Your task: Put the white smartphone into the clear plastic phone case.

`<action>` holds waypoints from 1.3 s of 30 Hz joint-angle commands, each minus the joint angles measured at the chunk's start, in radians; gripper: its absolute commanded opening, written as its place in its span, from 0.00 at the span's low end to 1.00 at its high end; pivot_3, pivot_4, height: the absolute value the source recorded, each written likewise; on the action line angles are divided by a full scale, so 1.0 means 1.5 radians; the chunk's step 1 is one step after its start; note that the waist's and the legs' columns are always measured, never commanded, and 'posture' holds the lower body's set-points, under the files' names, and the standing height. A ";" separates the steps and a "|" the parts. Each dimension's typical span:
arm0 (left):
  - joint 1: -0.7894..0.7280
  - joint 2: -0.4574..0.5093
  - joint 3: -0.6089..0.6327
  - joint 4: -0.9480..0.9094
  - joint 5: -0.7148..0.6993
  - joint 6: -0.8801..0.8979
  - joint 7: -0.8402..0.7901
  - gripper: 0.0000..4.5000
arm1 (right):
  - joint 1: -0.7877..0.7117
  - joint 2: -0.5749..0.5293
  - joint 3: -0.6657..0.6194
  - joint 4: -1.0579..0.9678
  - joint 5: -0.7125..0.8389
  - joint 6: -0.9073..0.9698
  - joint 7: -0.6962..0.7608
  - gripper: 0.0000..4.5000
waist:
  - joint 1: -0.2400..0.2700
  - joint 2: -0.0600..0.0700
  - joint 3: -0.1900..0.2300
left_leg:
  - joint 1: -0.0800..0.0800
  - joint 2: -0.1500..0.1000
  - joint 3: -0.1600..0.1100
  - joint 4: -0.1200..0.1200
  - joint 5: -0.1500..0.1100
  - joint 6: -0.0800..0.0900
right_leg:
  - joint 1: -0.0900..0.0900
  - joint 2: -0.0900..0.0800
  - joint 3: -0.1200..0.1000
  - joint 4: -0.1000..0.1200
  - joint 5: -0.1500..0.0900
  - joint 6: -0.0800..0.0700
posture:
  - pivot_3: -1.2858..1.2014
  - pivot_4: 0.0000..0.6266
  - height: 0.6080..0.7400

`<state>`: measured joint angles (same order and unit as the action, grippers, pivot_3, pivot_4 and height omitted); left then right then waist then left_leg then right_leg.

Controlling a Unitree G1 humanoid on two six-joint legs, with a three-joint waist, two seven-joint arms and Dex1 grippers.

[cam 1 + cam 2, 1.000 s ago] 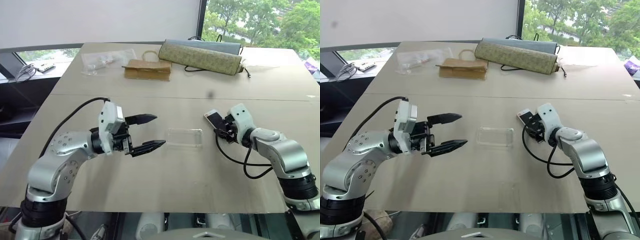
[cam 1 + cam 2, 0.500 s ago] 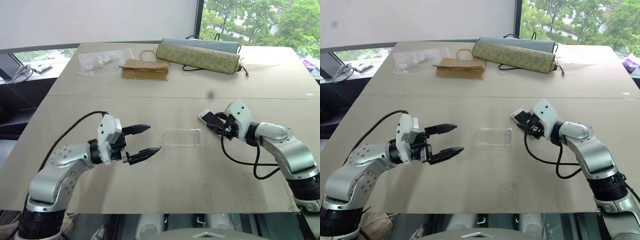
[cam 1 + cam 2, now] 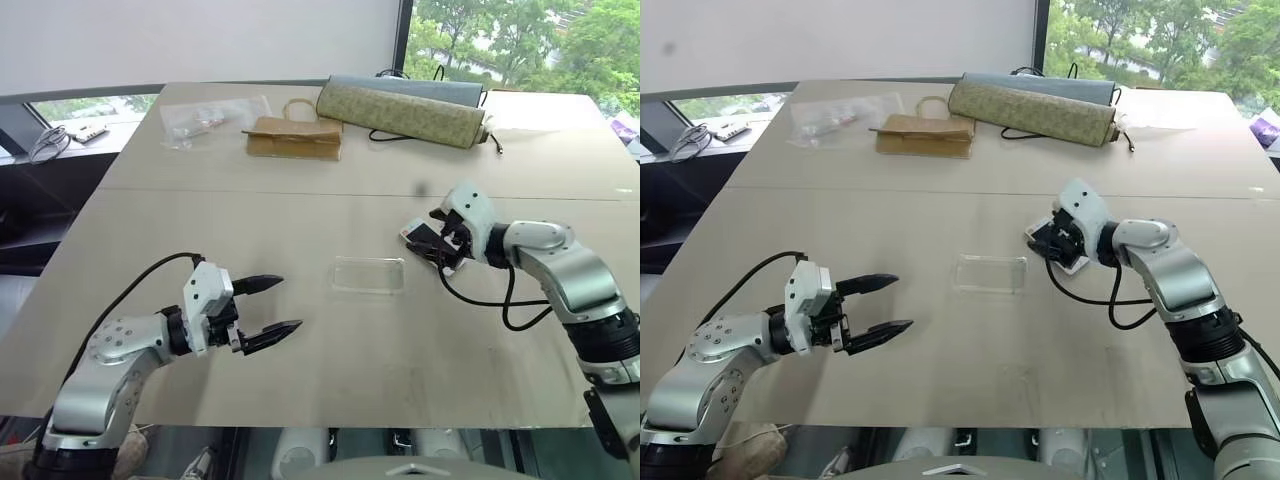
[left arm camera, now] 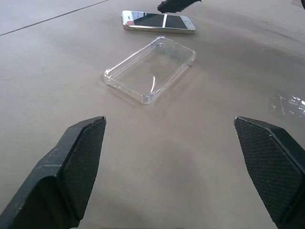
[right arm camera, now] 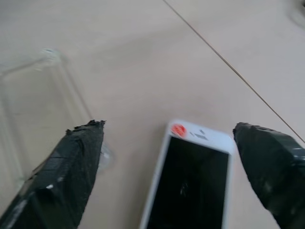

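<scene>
on the table the phone lies flat, screen up, to the right of the case and just apart from it, no edge touching. the case sits open side up near the table's middle, its rim and rounded corners catching light, with bare tabletop on all four sides. the right gripper hangs over the phone, jaws wide apart, one finger to either side of the phone's near end and neither pressing on it. the left gripper hovers low over the table well to the left of the case, jaws spread wide, holding nothing, pointing toward the case with open surface between. a seam crosses the table behind the phone. along the far edge, well away from both arms, lie a plastic bag, a brown paper bag and a long rolled mat with a cable beside it. the front half of the table has open room around the case
</scene>
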<state>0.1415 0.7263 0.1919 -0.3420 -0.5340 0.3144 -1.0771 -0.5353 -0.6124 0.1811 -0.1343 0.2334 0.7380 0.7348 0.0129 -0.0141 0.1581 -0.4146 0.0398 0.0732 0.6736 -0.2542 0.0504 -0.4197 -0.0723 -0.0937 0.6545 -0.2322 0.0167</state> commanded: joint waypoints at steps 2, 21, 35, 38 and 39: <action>0.013 -0.001 0.025 -0.002 -0.014 -0.036 -0.018 1.00 | 0.031 0.001 -0.037 -0.014 -0.001 0.043 -0.040 0.99 | 0.000 0.000 0.000 | 0.000 0.000 0.000 0.000 0.000 0.000 | 0.000 0.000 0.000 0.000 0.000 0.000 | 0.52 0.24 1.00; -0.086 0.002 0.054 -0.130 -0.135 0.066 0.091 1.00 | 0.096 0.010 -0.010 0.012 -0.004 0.093 -0.067 0.94 | 0.001 -0.001 -0.001 | 0.001 0.000 0.000 -0.001 0.000 0.000 | 0.001 0.001 0.000 0.000 0.000 0.000 | 0.52 0.24 1.00; -0.140 -0.008 -0.002 -0.126 -0.105 0.156 0.212 1.00 | 0.072 0.014 -0.062 -0.013 0.012 -0.051 -0.032 0.65 | 0.000 0.000 0.000 | 0.002 0.000 0.000 -0.001 0.000 0.000 | 0.002 0.001 0.000 0.000 -0.001 0.002 | 0.52 0.24 1.00; -0.124 -0.041 0.003 -0.088 -0.092 0.081 0.171 1.00 | 0.049 0.006 -0.057 -0.056 0.043 -0.076 0.026 0.65 | -0.001 0.001 0.001 | 0.002 0.000 0.000 -0.001 0.000 0.000 | 0.001 0.001 0.000 0.000 0.000 0.001 | 0.52 0.24 1.00; -0.114 -0.035 0.001 -0.076 -0.090 0.074 0.146 1.00 | 0.041 0.001 -0.047 -0.066 0.045 -0.078 0.041 0.65 | -0.002 0.001 0.001 | 0.002 0.000 0.000 -0.001 0.000 0.000 | 0.001 0.001 0.001 0.000 0.000 0.001 | 0.52 0.24 1.00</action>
<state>-0.0441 0.6655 0.1859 -0.4695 -0.6839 0.4808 -0.8074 -0.4318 -0.5936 0.1295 -0.1584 0.2749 0.6571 0.7506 0.0105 -0.0119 0.1598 -0.4127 0.0397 0.0744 0.6714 -0.2540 0.0502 -0.4199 -0.0699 -0.0930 0.6551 -0.2323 0.0174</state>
